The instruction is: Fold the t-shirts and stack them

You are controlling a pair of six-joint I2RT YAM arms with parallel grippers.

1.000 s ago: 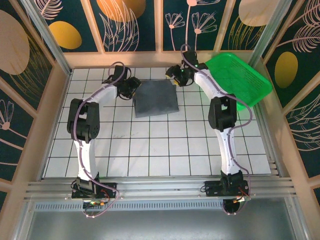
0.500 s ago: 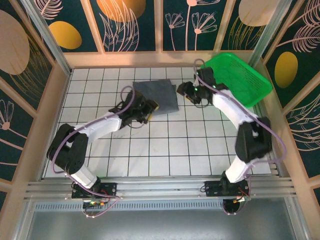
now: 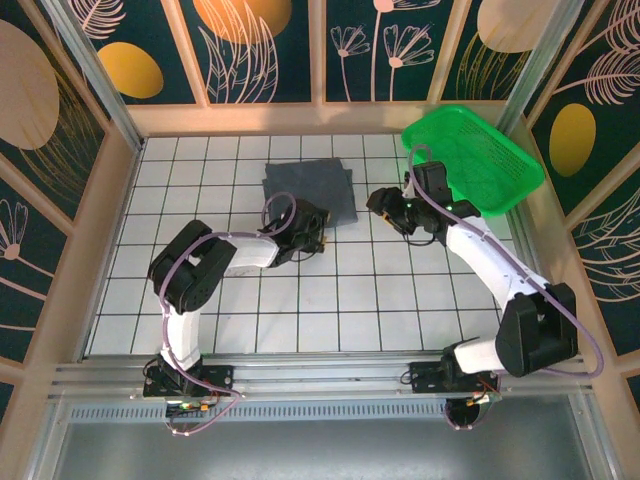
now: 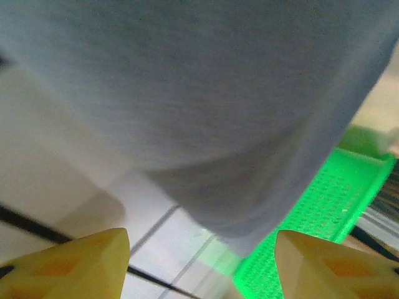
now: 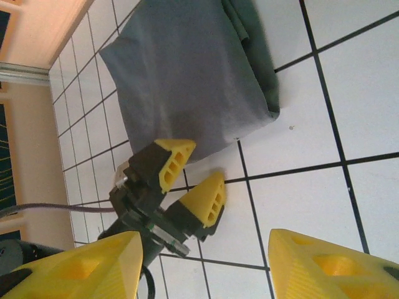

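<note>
My L gripper (image 3: 308,225) sat low at near edge of folded t-shirt (image 3: 312,188), jaws apart, nothing held. R gripper (image 3: 383,205) beside its right edge, also apart, empty. T-shirt lay flat on far-centre worktop (image 3: 300,300). Judged: fold finished, pre-grasp stage. Next: move folded t-shirt to far left w/ L gripper.

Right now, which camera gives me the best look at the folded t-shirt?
The top external view: the whole folded t-shirt lies flat on the tiles with most of its outline visible. The right wrist view shows it closer, with layered edges along one side, but cropped at the frame. The left wrist view gives a blurred grey close-up.
</note>
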